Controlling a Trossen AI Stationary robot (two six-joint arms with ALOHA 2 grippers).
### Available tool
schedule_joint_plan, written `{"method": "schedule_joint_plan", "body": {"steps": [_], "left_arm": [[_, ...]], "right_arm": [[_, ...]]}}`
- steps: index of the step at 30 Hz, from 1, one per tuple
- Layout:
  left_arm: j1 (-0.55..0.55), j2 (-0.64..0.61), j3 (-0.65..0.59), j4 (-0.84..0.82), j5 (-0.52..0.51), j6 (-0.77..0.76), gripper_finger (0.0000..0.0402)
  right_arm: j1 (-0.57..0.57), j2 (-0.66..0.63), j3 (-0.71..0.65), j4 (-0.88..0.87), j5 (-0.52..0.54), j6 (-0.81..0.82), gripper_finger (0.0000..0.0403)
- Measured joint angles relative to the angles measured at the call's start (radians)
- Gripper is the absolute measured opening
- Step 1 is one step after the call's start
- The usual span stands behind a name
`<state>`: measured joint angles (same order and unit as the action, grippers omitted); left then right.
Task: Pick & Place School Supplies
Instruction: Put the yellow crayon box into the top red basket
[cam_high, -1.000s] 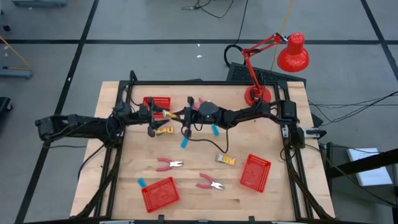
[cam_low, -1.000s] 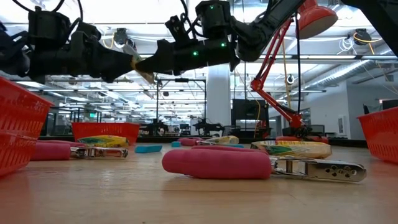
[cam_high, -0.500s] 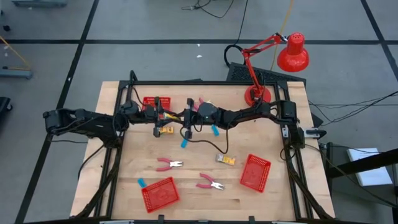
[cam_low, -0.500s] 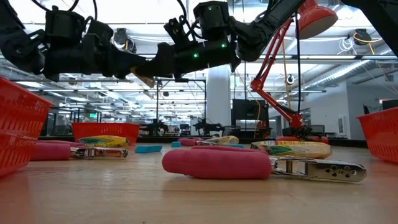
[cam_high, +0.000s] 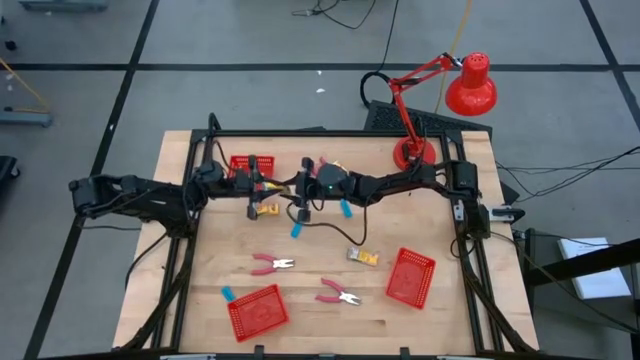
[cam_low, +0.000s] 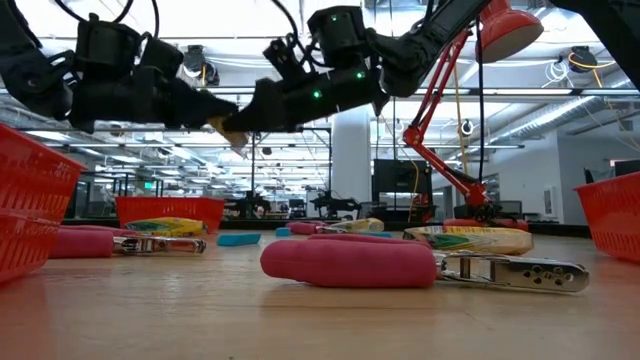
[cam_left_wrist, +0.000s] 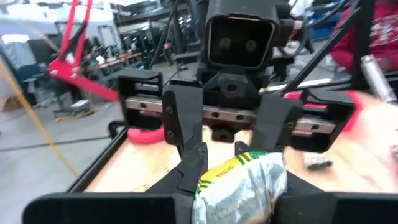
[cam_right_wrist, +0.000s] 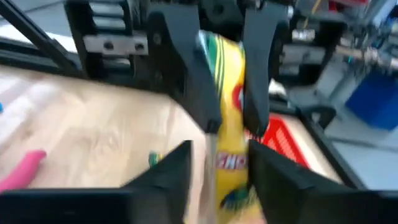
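A small yellow-and-silver packet (cam_high: 277, 184) hangs in the air above the table's far middle, between my two grippers, which face each other. My left gripper (cam_high: 262, 185) comes from the table's left and is shut on the packet (cam_left_wrist: 241, 179). My right gripper (cam_high: 297, 187) comes from the right. It is open, and its fingers (cam_right_wrist: 177, 163) stand on either side of the packet's other end (cam_right_wrist: 231, 158). In the low view the packet (cam_low: 233, 129) shows as a tan tip below the two meeting grippers. My left gripper pinches the packet's left end (cam_right_wrist: 225, 65) between its two fingers (cam_right_wrist: 189, 81). The fingers come level from the table's left. The packet is lifted clear of the table. My right gripper's open fingers flank the packet's right end; whether they still touch it I cannot tell.
Three red mesh baskets stand at the far left (cam_high: 253, 165), the near left (cam_high: 258, 310) and the near right (cam_high: 410, 277). Pink-handled tools (cam_high: 272, 264) (cam_high: 338, 293), light-blue blocks (cam_high: 297, 229) (cam_high: 228, 294) and yellow pieces (cam_high: 265, 209) (cam_high: 363, 257) lie loose. A red lamp (cam_high: 470, 85) stands at the far right.
My left gripper has moved toward the table's right, up to the packet held out by my right gripper, and has shut on it. My right gripper has stayed in place and its fingers have parted. The packet stays in the air.
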<state>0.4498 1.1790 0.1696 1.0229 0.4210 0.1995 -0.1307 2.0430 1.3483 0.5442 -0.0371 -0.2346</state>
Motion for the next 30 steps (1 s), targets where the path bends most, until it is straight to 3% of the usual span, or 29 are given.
{"method": "schedule_joint_plan", "body": {"steps": [4, 7, 15, 24, 30], "left_arm": [[0.031, 0.000, -0.001, -0.038, 0.003, 0.008, 0.0070], [0.063, -0.002, 0.000, -0.035, -0.009, 0.017, 0.0070], [0.214, -0.070, 0.000, -0.250, -0.067, 0.051, 0.0070], [0.317, -0.161, 0.000, -0.519, -0.113, 0.038, 0.0070], [0.323, -0.160, -0.012, -0.558, -0.284, 0.035, 0.0070]], "right_arm": [[0.001, 0.000, 0.000, -0.104, 0.042, 0.015, 0.0247], [0.003, 0.001, -0.002, -0.171, 0.038, 0.021, 0.0275], [0.056, 0.003, -0.003, -0.273, 0.043, 0.016, 0.0265], [0.126, 0.003, -0.003, -0.389, 0.153, 0.002, 0.0262], [0.151, 0.001, -0.003, -0.436, 0.220, 0.003, 0.0262]]}}
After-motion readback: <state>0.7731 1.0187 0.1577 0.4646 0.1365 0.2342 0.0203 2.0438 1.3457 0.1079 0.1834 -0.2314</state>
